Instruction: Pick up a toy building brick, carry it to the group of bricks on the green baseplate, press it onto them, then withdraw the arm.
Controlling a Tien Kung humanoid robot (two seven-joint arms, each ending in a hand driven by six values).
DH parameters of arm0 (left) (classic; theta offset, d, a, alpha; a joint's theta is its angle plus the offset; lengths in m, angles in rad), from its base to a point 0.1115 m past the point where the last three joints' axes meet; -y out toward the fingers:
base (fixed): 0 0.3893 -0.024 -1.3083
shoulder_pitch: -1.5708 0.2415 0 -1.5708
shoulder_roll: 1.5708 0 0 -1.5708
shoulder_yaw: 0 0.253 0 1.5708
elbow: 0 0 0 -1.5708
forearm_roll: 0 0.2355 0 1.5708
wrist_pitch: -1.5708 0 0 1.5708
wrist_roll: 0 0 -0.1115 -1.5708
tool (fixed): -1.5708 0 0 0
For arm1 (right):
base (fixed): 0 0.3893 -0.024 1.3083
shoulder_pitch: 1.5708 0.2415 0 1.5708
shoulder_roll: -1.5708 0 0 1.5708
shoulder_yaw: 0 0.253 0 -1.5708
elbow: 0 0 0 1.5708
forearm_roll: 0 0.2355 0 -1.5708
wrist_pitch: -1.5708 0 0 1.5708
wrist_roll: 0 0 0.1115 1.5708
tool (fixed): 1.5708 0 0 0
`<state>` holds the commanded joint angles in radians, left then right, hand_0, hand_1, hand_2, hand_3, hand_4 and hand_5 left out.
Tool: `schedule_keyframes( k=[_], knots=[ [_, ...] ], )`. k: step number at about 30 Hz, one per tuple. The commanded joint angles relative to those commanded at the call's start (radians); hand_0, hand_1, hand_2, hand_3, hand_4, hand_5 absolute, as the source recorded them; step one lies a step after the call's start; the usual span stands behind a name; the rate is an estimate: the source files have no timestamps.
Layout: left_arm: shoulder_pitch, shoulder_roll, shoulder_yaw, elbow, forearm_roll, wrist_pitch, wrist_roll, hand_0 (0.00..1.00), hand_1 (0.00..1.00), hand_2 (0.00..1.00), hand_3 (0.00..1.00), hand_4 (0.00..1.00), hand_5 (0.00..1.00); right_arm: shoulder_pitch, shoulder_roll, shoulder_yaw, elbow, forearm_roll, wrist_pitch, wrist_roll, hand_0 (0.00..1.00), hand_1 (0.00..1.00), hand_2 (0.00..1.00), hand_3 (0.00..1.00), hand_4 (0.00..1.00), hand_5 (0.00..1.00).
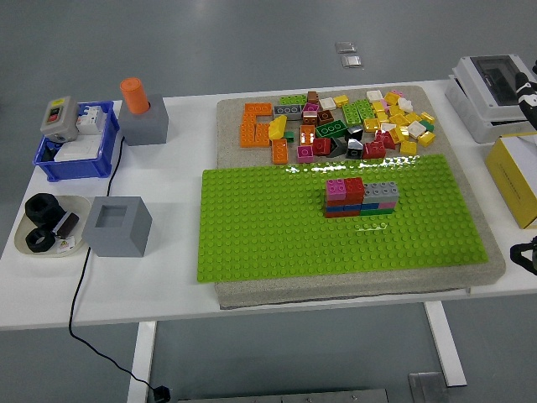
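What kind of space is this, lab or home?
Probably a robotics lab or test workshop: bare grey floor, white table holding electrical switchgear in a blue bin, plus a plastic enclosure box.

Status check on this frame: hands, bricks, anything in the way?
Right hand barely in at the right edge, grip unclear; left out of view. Brick stack on green baseplate, loose bricks behind. Nothing in the way.
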<state>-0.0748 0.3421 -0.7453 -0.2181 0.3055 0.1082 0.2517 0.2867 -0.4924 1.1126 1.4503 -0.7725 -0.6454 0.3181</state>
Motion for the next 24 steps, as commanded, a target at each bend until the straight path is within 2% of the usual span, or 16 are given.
schedule_keyframes(
  k=[2, 7, 8, 13, 14, 24],
  knots=[
    [-0.003, -0.002, -0.001, 0.001, 0.002, 0.0, -0.001, 0.803, 0.761, 0.735, 0.778, 0.826, 0.533, 0.011, 0.007, -0.015, -0.001, 0.021, 0.0, 0.011, 0.686, 0.688, 0.758, 0.668, 0.732, 0.295],
    [-0.007, -0.007, -0.001, 0.002, 0.001, 0.0, -0.002, 0.803, 0.761, 0.735, 0.778, 0.826, 0.533, 0.03, 0.02, -0.051, -0.002, 0.025, 0.0, 0.014, 0.686, 0.688, 0.758, 0.668, 0.732, 0.295],
    [-0.007, -0.008, -0.001, 0.002, 0.0, 0.0, -0.003, 0.803, 0.761, 0.734, 0.781, 0.823, 0.529, 0.032, 0.021, -0.057, -0.002, 0.025, 0.0, 0.013, 0.705, 0.724, 0.8, 0.558, 0.729, 0.249],
    [-0.006, -0.011, 0.001, 0.001, -0.004, 0.001, -0.002, 0.803, 0.761, 0.734, 0.781, 0.823, 0.529, 0.035, 0.028, -0.072, -0.005, 0.036, 0.0, 0.019, 0.705, 0.724, 0.8, 0.558, 0.729, 0.249],
    [-0.006, -0.011, 0.001, 0.001, -0.005, 0.001, -0.002, 0.803, 0.76, 0.734, 0.782, 0.822, 0.524, 0.035, 0.03, -0.073, -0.005, 0.041, 0.0, 0.022, 0.705, 0.714, 0.781, 0.479, 0.716, 0.209],
    [-0.003, -0.012, 0.006, 0.001, -0.013, 0.001, -0.003, 0.802, 0.759, 0.734, 0.783, 0.821, 0.521, 0.026, 0.046, -0.065, 0.003, 0.125, 0.0, 0.073, 0.695, 0.689, 0.764, 0.468, 0.718, 0.206]
  ],
)
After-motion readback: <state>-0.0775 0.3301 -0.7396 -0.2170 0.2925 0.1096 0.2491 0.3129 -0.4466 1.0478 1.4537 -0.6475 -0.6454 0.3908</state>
